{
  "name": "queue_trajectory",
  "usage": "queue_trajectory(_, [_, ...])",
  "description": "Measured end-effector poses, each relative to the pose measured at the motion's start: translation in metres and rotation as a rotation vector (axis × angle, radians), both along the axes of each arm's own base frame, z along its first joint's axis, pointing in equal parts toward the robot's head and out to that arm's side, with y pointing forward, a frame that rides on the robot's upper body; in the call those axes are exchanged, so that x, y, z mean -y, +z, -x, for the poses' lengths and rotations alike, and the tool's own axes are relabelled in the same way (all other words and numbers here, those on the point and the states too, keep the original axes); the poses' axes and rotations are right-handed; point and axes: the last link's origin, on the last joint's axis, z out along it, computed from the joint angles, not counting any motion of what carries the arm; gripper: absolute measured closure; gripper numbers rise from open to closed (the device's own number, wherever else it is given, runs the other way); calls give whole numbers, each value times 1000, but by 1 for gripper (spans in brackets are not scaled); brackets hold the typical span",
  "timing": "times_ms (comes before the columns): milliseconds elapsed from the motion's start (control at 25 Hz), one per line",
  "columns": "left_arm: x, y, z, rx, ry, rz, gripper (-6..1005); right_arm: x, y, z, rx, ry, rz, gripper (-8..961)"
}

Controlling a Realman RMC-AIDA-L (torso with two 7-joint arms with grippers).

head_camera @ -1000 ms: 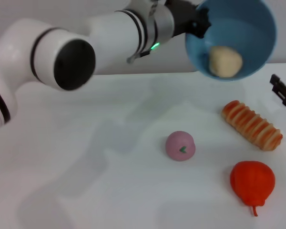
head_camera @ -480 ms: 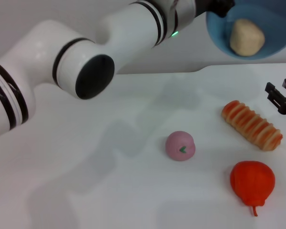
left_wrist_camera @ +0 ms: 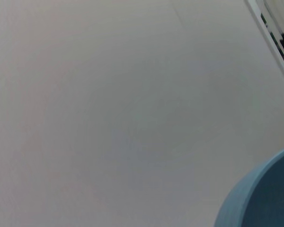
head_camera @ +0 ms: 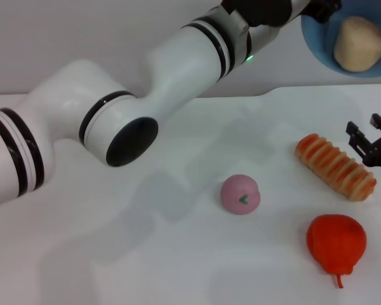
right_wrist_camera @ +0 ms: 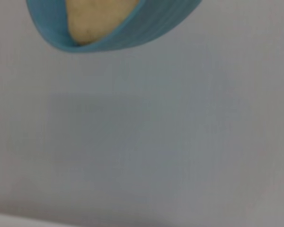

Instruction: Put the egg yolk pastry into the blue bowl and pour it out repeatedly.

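The left gripper [head_camera: 320, 9] holds the blue bowl [head_camera: 324, 51] tilted high over the counter's [head_camera: 146, 254] far right, gripping its rim, the egg yolk pastry [head_camera: 359, 43] resting inside. The right gripper [head_camera: 368, 136] waits open at the right edge, near the striped bread [head_camera: 335, 166].

The left arm [head_camera: 146, 95] slants across the desk [head_camera: 114, 254] from its near left up to the bowl [head_camera: 324, 44] held high at far right, barring that diagonal. Right of the pink bun [head_camera: 240, 194], the striped bread [head_camera: 335, 166], red fruit [head_camera: 336, 241] and right gripper [head_camera: 368, 143] crowd the desk. Left of the bun lies open surface.
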Motion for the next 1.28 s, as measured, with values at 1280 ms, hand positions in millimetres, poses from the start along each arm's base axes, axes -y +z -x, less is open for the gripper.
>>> queue_trajectory(1280, [5,4,-11,54,-92,-40,899,42,6,-17,-54,-46,-201,470])
